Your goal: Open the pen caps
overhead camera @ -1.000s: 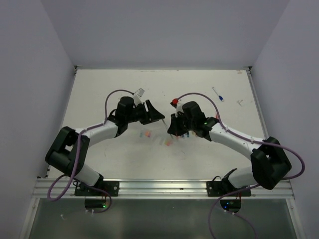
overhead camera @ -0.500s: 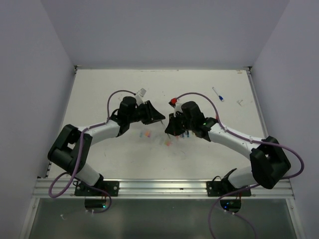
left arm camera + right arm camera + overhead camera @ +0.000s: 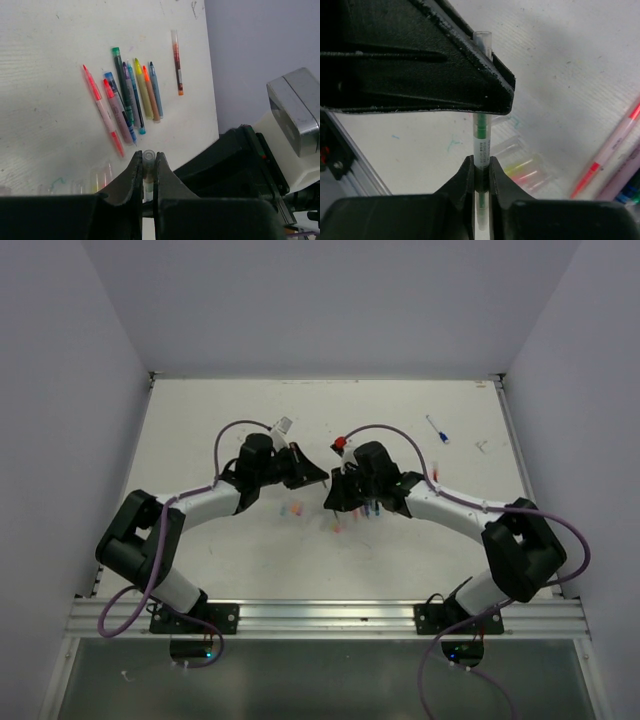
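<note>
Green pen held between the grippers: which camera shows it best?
Right wrist: the pen runs from the right gripper up to its clear cap. Left wrist shows only the cap end; the top view barely shows it.

We read robot lab cell, probably: scuffed white tabletop [image 3: 210, 410] boxed by plain walls [image 3: 330, 300], aluminium mounting rail [image 3: 330, 617], purple cables [image 3: 240, 423].

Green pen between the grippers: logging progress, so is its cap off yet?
Cannot tell. The right gripper clamps the green pen, the left gripper its clear cap; the left finger hides the join.
</note>
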You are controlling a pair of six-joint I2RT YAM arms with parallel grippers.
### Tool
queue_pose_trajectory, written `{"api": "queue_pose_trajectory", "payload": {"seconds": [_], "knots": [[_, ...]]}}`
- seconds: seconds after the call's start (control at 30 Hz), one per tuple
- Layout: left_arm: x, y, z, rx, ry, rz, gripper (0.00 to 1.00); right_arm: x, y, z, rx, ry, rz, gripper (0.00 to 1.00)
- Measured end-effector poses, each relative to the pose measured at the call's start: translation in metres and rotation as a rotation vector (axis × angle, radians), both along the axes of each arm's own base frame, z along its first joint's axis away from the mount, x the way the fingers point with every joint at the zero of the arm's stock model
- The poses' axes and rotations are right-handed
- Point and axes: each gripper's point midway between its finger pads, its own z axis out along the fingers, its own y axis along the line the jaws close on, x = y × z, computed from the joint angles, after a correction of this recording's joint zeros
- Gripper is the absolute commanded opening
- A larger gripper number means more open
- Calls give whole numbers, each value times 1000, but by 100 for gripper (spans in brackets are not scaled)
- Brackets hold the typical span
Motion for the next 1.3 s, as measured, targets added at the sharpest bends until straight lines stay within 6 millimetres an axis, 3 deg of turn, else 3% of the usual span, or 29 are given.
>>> {"api": "queue_pose_trajectory", "payload": {"seconds": [0.2,0.37,0.53,0.63,0.73,1.0,1.1,1.2,1.3], "knots": [[5,6,-6,49,33,38,0,1,9,-5,-24,-6,8,0],[22,10,-7,114,123,72,0,19,3,-6,-364,-279,-161,0],[28,14,-8,87,207,60,0,27,-3,-4,-494,-422,-244,0],[28,22,-6,40,224,53,0,28,2,0,-413,-412,-217,0],[23,32,2,-8,190,40,0,23,11,8,-215,-340,-123,0],[4,53,60,-21,-91,-7,0,6,38,56,227,-221,177,0],[-6,57,72,-16,-154,-32,0,-6,45,66,324,-189,258,0],[-11,62,73,-8,-152,-25,0,-9,48,67,353,-176,283,0],[-10,70,59,18,-74,17,0,-7,50,55,276,-198,240,0]]}}
